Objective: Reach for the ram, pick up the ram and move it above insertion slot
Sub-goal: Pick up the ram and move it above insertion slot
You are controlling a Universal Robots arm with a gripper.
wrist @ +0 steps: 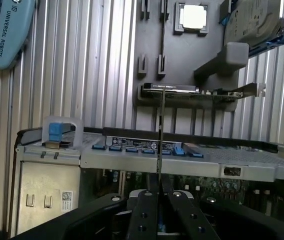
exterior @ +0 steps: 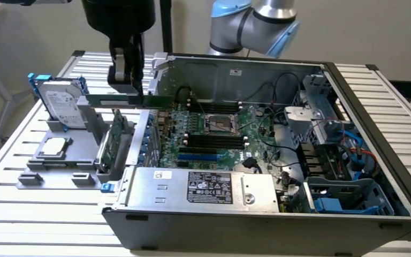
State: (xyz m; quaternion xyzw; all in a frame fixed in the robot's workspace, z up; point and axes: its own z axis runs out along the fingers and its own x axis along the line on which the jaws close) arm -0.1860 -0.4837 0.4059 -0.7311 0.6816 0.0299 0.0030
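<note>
I see the pincer (exterior: pixel 126 80) clamped on the middle of the ram (exterior: pixel 116 101), which juts level beneath it over the case (exterior: pixel 263 203) wall, lifted free of the holder (exterior: pixel 55 160) below

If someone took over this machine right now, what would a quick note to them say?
Pincer: shut on the ram, which it holds level in the air by its top edge.
Where: the ram hangs over the exterior view's left wall of the open computer case, between the grey parts holder and the motherboard.
Done: ram reached and picked up.
Left: the ram is not yet above the dark memory slots on the motherboard.
</note>
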